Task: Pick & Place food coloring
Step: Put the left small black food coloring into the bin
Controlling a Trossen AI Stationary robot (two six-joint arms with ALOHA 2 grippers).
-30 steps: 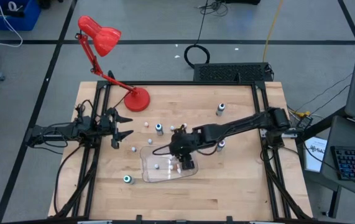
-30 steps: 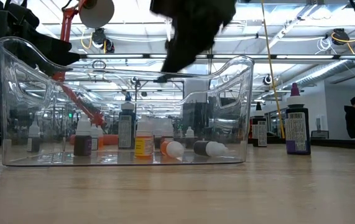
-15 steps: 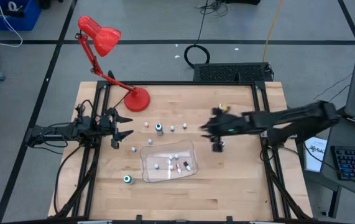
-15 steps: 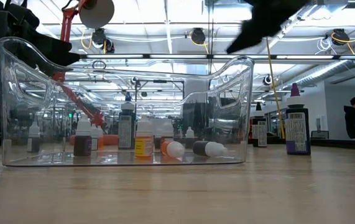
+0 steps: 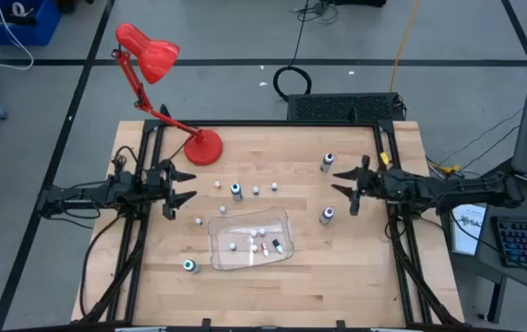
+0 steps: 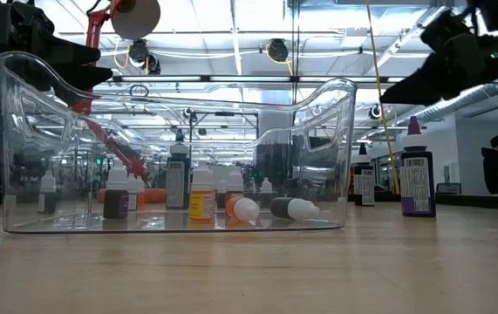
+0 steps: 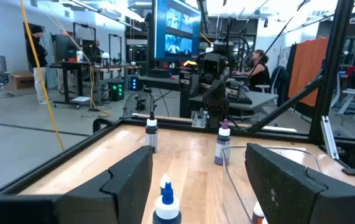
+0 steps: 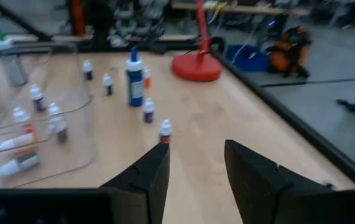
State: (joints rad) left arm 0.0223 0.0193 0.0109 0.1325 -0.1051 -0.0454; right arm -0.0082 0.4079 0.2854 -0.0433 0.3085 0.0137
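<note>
High view shows the clear tray (image 5: 245, 242) near the middle of the surface (image 5: 272, 286), with several food coloring bottles (image 5: 261, 242) already inside it. More small bottles (image 5: 256, 190) stand loose beyond the tray, toward the red lamp (image 5: 157, 55); larger bottles stand at (image 5: 327, 162) and (image 5: 327, 216), and one teal-capped bottle (image 5: 189, 266) sits near the tray's left corner.

I have the right tool (image 5: 349, 185) at the right side of the surface, between the two larger bottles, fingers parted and holding nothing. The left tool (image 5: 176, 187) waits at the left edge, also parted and empty.

Step in hand, as I judge it: pick the next loose bottle. I would approach from above, centre the fingers on one cap, and close only when the neighbouring bottles are outside the fingers.

Clearances: the surface right of the tray is mostly free. The lamp base (image 5: 203, 148) and the frame rails (image 5: 390, 166) bound the far and right sides. Tray walls are tall; lift well above them before crossing.
</note>
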